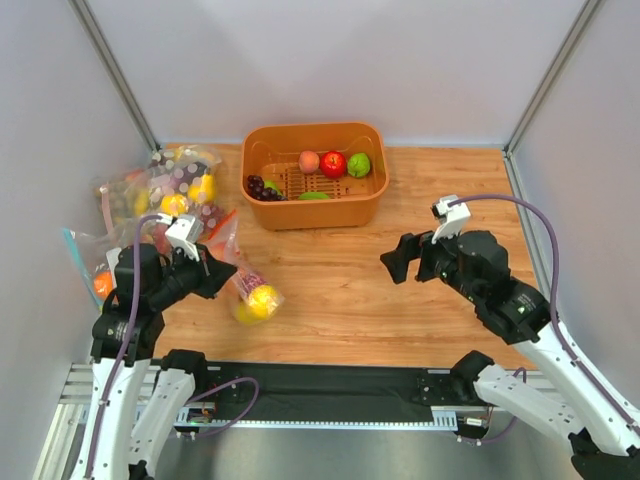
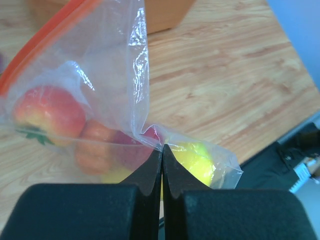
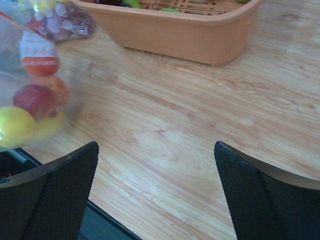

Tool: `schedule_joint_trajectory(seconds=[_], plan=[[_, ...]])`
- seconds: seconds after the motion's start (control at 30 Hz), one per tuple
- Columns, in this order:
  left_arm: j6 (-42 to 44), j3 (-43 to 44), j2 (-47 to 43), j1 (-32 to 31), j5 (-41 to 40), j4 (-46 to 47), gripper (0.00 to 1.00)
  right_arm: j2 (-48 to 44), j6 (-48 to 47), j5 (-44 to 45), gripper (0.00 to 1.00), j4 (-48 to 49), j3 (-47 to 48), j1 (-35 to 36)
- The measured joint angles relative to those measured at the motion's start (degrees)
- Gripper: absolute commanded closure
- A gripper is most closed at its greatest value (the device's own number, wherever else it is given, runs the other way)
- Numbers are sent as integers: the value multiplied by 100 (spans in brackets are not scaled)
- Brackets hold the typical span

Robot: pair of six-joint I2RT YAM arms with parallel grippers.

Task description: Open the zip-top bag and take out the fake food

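The clear zip-top bag [image 1: 243,280] hangs above the wooden table at front left. In the left wrist view its orange-red zip strip [image 2: 45,40] runs along the far edge. My left gripper [image 2: 161,148] is shut on a fold of the bag's plastic [image 2: 140,90] near its lower corner. Inside are the fake food pieces: a red-yellow fruit [image 2: 47,115], an orange piece [image 2: 95,150] and a yellow lemon [image 2: 195,160]. The bag and its white label [image 3: 39,52] also show in the right wrist view. My right gripper [image 1: 400,262] is open and empty over bare table, well right of the bag.
An orange basket [image 1: 365,205] at the back centre holds a peach, a red apple, green fruit and purple grapes. A heap of other filled bags [image 1: 170,185] lies at the back left, with a blue-zipped bag [image 1: 80,250] beside my left arm. White walls close in the table.
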Motion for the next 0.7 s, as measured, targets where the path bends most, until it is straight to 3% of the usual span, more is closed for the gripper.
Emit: schedule_joint_trajectory(seconds=[0.2, 0.37, 0.5, 0.7], plan=[[-153, 129, -136, -66, 1300, 144, 100, 295, 358, -463, 0, 354, 136, 164], [-234, 133, -48, -511, 1611, 339, 100, 575, 603, -577, 0, 616, 269, 402], [-262, 144, 304, -1491, 1228, 479, 100, 800, 723, -560, 0, 706, 409, 627], [-323, 214, 986, -3108, -22, 686, 100, 852, 933, -551, 0, 780, 520, 769]])
